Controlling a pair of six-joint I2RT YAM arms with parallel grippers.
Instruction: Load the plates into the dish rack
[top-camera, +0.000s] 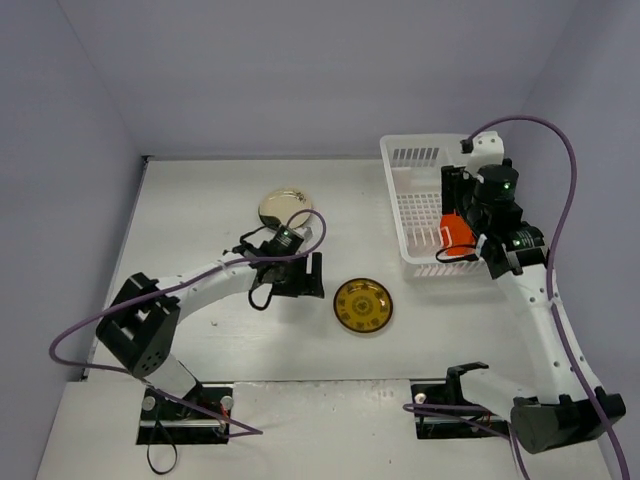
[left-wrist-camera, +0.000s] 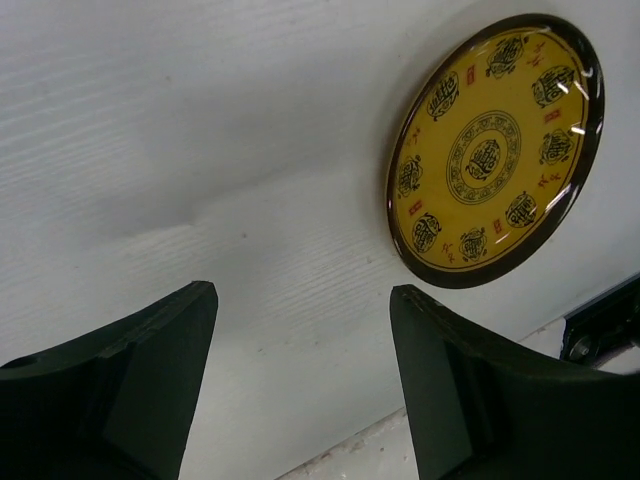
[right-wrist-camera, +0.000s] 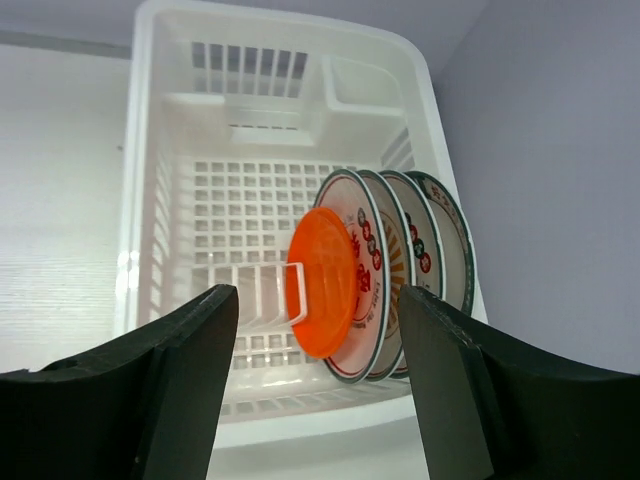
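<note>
The white dish rack (top-camera: 392, 190) stands at the back right. In the right wrist view the rack (right-wrist-camera: 140, 150) holds a red-orange plate (right-wrist-camera: 325, 283) on edge, with four white patterned plates (right-wrist-camera: 378, 250) on edge behind it. My right gripper (right-wrist-camera: 318, 330) is open and empty, high above the rack. A dark yellow-brown plate (top-camera: 363, 305) lies flat on the table. My left gripper (top-camera: 300, 275) is open and empty, low over the table to the left of the yellow-brown plate (left-wrist-camera: 495, 150). A cream plate (top-camera: 283, 207) lies behind the left gripper.
Purple walls close in the white table on the left, back and right. The arm bases (top-camera: 185, 405) sit at the near edge. A purple cable (top-camera: 560, 200) loops beside the rack. The rack's left half and far end hold no plates.
</note>
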